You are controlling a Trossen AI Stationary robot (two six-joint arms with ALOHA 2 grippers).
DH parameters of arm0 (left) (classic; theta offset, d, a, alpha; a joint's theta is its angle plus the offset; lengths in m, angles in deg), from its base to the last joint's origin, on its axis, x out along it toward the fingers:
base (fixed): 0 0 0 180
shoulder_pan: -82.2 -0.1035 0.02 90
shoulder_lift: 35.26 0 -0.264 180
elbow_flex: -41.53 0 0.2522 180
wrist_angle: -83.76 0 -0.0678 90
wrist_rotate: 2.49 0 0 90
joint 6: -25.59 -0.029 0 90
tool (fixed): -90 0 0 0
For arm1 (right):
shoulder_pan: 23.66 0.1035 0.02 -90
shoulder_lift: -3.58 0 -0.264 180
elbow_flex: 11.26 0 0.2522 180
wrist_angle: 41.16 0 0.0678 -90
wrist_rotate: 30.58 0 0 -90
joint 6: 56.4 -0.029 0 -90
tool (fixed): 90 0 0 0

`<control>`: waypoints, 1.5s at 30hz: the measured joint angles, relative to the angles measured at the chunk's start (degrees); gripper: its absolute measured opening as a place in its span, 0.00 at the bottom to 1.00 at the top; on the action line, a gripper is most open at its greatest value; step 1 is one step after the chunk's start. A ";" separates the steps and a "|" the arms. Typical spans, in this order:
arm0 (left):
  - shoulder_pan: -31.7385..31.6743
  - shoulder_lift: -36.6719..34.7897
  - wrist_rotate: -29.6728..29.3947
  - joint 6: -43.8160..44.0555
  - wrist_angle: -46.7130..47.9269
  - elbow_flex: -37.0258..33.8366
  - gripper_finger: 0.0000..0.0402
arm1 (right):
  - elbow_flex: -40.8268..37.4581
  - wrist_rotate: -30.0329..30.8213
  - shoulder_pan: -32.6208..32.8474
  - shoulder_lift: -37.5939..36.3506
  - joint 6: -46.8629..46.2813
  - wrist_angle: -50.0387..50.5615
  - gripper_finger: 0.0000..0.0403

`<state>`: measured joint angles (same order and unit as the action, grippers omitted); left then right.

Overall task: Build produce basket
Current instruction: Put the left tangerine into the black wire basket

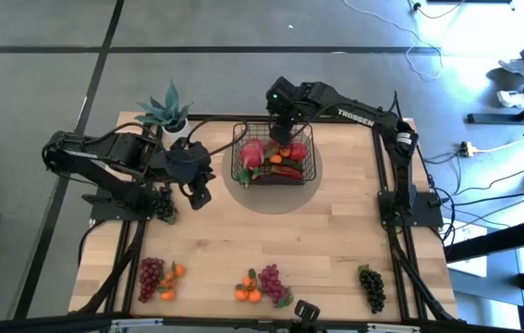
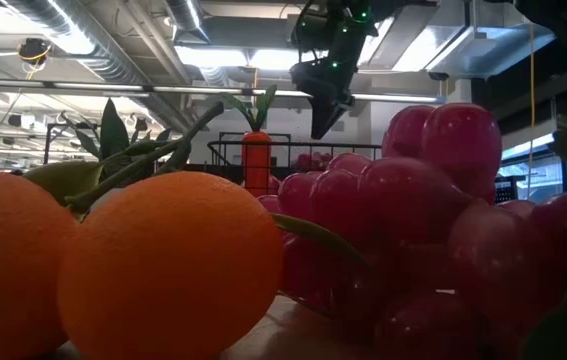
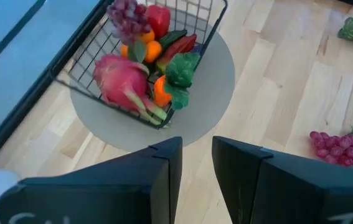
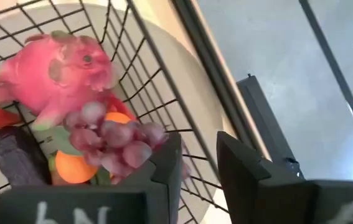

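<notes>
The basket sat on a grey round mat toward the far middle of the table, already holding a pink dragon fruit, a red pepper, a carrot and an eggplant. The right gripper hung over the basket's far edge with its fingers slightly parted and nothing between them; a pale purple grape bunch lay in the basket just beside its fingertips. The left gripper, to the left of the basket, stood narrowly open and empty. The toy pieces looked light, hard and smooth to me, likely to slip unless pinched across the middle; the grape bunches near the table's front edge seemed lumpy enough to grip at their widest part, the oranges rounder and trickier. From table height those oranges and grapes blocked most of the basket, but the carrot and the basket's rim showed behind them, with the right gripper above. What lay beneath the dragon fruit was hidden.
</notes>
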<state>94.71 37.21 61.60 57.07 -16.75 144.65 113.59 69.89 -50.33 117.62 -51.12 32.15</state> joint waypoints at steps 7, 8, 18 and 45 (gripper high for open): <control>-0.02 0.00 -0.52 12.56 8.56 0.00 0.19 | 0.04 0.27 0.07 -3.33 1.38 -0.22 0.22; -0.02 0.00 -0.54 15.19 10.17 0.00 0.19 | 0.04 0.11 0.08 -3.90 1.42 -0.20 0.22; 2.53 0.00 2.44 39.09 23.36 0.00 0.19 | 0.04 -0.10 4.04 -12.47 3.41 -0.20 0.22; 32.06 2.92 26.57 87.50 -14.01 -26.89 0.19 | 0.07 -25.63 18.00 -23.43 14.49 5.70 0.22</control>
<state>126.78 40.12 88.17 144.56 -30.75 117.76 113.65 44.26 -32.33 94.19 -36.62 37.85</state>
